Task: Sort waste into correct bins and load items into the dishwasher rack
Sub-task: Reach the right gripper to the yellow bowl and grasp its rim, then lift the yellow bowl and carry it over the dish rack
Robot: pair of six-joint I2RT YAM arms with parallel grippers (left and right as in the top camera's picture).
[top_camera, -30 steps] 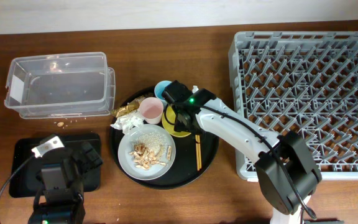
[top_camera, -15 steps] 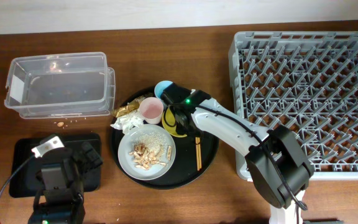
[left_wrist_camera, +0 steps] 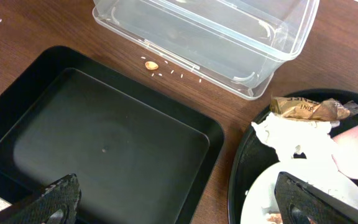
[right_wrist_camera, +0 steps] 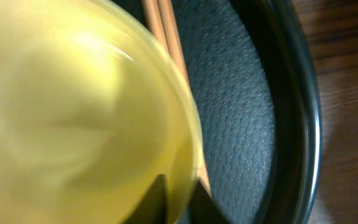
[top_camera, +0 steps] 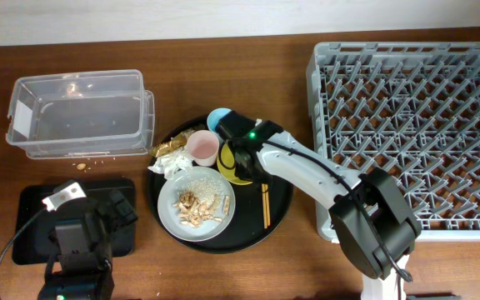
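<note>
My right gripper [top_camera: 238, 158] is shut on the rim of the yellow bowl [top_camera: 227, 172], one finger inside and one outside, as the right wrist view shows at the right gripper [right_wrist_camera: 178, 199] on the yellow bowl [right_wrist_camera: 73, 112]. The chopsticks [top_camera: 266, 204] lie beside it on the round black tray [top_camera: 283, 208]. Pink cup [top_camera: 202, 147], light-blue cup [top_camera: 217, 118], white tissue [top_camera: 172, 167] and gold-brown wrapper [top_camera: 170, 147] sit there too. The grey plate [top_camera: 167, 208] carries food scraps [top_camera: 195, 207]. My left gripper [left_wrist_camera: 179, 208] hangs open over the shallow black tray [left_wrist_camera: 104, 137].
The clear tub [top_camera: 80, 112] stands at the back left, with crumbs [left_wrist_camera: 150, 65] on the wood in front of it. The big grey dishwasher rack [top_camera: 411, 125] fills the right side, its near-left corner close to my right arm.
My right gripper moved slightly down and closed its jaws onto the yellow bowl's rim. The left arm has stayed still.
</note>
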